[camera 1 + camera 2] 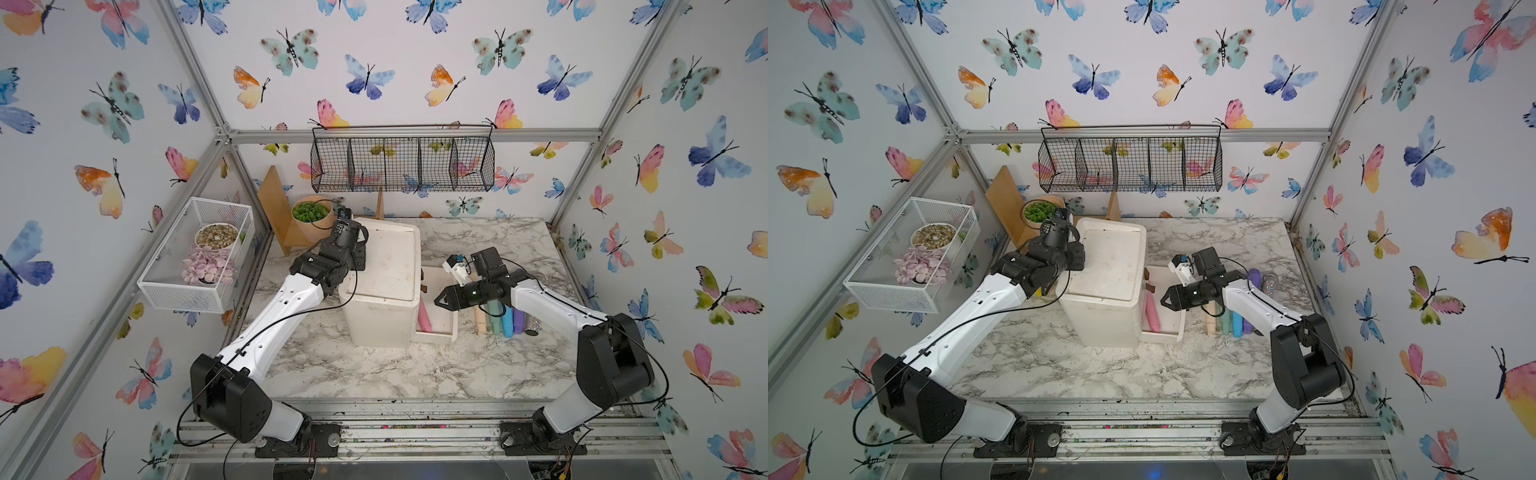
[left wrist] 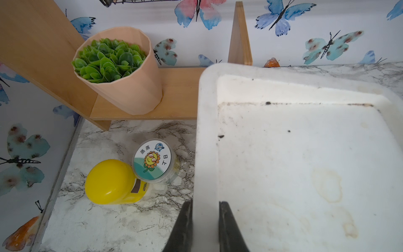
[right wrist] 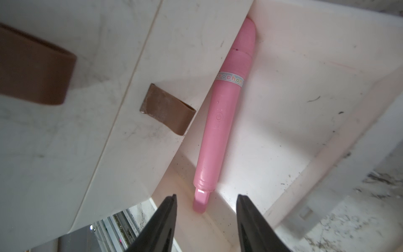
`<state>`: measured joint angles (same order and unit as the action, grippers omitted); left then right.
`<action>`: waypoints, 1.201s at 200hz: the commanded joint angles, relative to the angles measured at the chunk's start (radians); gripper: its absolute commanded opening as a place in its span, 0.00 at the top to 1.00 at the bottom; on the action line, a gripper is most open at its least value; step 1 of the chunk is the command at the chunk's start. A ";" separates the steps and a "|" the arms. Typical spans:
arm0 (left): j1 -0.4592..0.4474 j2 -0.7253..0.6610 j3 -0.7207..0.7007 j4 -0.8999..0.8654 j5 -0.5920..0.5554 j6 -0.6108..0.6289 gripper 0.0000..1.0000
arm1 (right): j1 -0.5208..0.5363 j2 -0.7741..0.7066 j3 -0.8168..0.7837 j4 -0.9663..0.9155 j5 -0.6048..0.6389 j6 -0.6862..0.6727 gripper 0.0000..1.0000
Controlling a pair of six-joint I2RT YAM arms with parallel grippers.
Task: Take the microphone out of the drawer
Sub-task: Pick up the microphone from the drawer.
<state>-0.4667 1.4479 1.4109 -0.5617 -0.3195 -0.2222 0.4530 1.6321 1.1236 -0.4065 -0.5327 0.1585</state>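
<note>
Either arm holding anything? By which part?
Left gripper jaws clamp the drawer unit by its top rim. Right gripper jaws open near the microphone, nothing held.

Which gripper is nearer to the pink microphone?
Right. The right gripper hangs open just above the pink microphone; the left gripper is shut on the far rim of the cabinet.

Both top views overhead, sharing the table [image 1: 374,374], wrist views near cabinet [image 2: 305,163]

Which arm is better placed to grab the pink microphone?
Right. The right gripper hovers open just above the microphone in the drawer; the left gripper is clamped on the cabinet rim.
</note>
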 commanded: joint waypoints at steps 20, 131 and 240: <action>-0.010 0.040 -0.029 -0.026 -0.017 0.002 1.00 | 0.060 0.070 0.044 -0.009 0.092 -0.015 0.50; -0.010 0.042 -0.029 -0.019 -0.017 0.006 1.00 | 0.135 0.247 0.138 0.029 0.198 0.017 0.49; -0.010 0.042 -0.038 -0.010 -0.016 0.007 1.00 | 0.208 0.305 0.139 0.075 0.398 0.189 0.46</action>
<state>-0.4667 1.4479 1.4109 -0.5610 -0.3195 -0.2218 0.6411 1.9266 1.2705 -0.3611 -0.2131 0.2794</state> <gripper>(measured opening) 0.184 0.538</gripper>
